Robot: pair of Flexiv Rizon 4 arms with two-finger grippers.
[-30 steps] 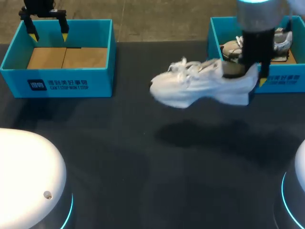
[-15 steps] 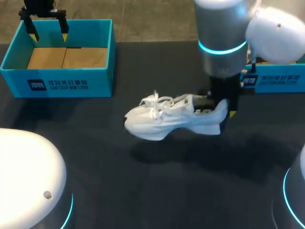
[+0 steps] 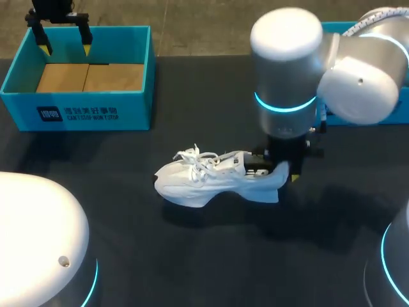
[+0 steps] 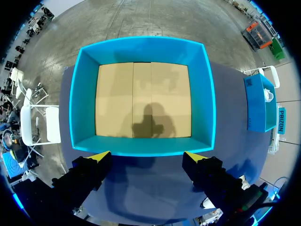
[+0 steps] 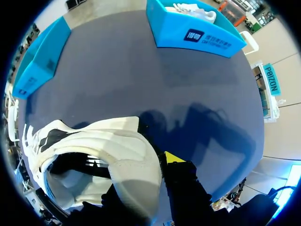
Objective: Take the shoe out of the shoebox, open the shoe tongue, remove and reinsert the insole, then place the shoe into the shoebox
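A white laced shoe hangs low over the dark table, toe toward my left side. My right gripper is shut on its heel wall. In the right wrist view the shoe fills the space at the gripper, one yellow fingertip outside the heel and the other hidden inside. The right teal shoebox lies far ahead with a second shoe in it. My left gripper stands open over the far edge of the left teal box, nothing between its fingers.
The left box holds only its brown cardboard floor. In the head view my right arm covers most of the right shoebox. White robot bases sit at the table's near corners.
My right arm has carried the shoe from beside the right shoebox toward the table's middle and lowered it close to the surface. The left arm has not moved.
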